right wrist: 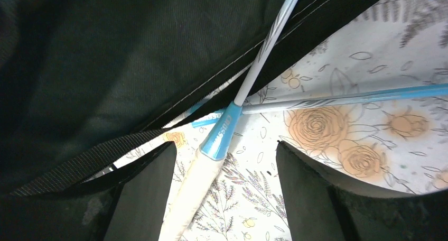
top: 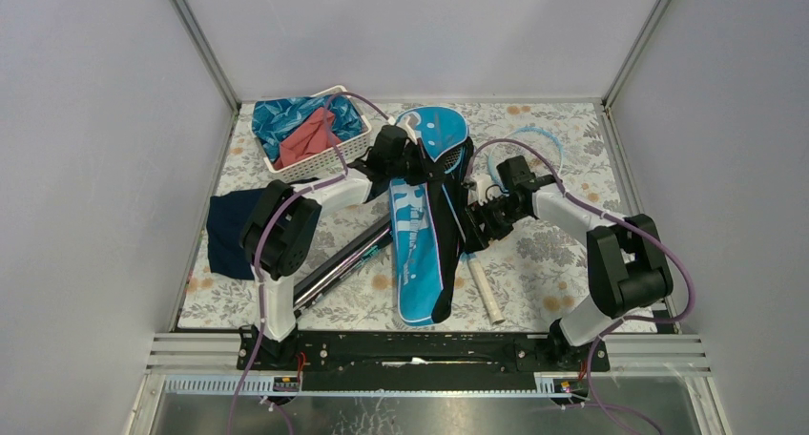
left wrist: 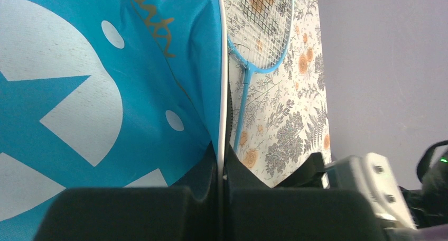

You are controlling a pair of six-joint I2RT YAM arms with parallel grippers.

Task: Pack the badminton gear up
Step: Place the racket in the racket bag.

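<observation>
From above, you see the blue bag (top: 417, 263), racket-shaped, of smooth fabric with white lettering and a black lining. It lies lengthwise down the middle of the surface (top: 553, 263), a floral-printed cloth boxed in by plain pale walls. The long, slim black tube (top: 334, 263) lies just left of the bag, partly under your left arm. A latticed white basket (top: 310, 134) of blue and red cloths sits at the far left, and a crumpled navy cloth (top: 227, 233) lies at the left edge. A racket (top: 483, 287) shows its white handle just right of the bag. Your left gripper (top: 405, 158) is at the bag's rounded head, and your right gripper (top: 482, 220) is at its right side. In the left wrist view, the left gripper is clamped on the bag's white-piped edge, with blue cloth on one side of it and black on the other. Beyond it a light-blue strung hoop lies flat on the floral print. In the right wrist view, the right gripper is spread wide, its fingers (right wrist: 142, 198) standing either side of the white handle, which shows a gap to each. The handle's blue collar and thin shaft run over the bag's black woven fabric. A second racket (right wrist: 359, 95) crosses behind as a thin shaft.
</observation>
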